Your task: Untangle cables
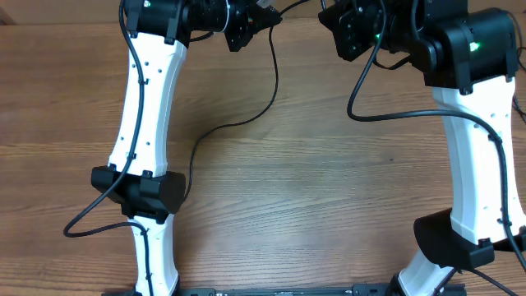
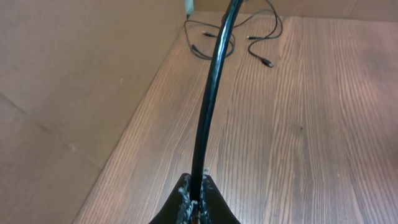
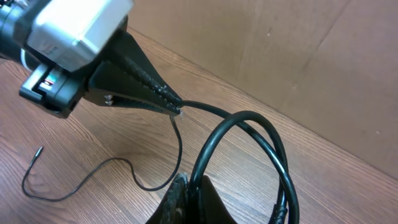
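While both arms reach to 12 o'clock of table (image 1: 345, 205), left gripper (image 2: 198, 198) is pinched tight on black cable (image 2: 208, 112), which runs straight off its tips. Right gripper (image 3: 188, 190) is clamped on the same cable's loop, arcing to 4 o'clock in right wrist view. Slack strand (image 1: 276, 78) drops from left gripper and trails to 7 o'clock over table. Loose cables with plug end (image 2: 267, 63) lie at 12 o'clock in left wrist view.

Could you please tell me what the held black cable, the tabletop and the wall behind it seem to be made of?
Cable: glossy black plastic or rubber jacket, judging by its long highlight. Tabletop: wood or wood-look laminate, matte, with brown grain lines. Wall: probably matte brown cardboard, showing a crease.
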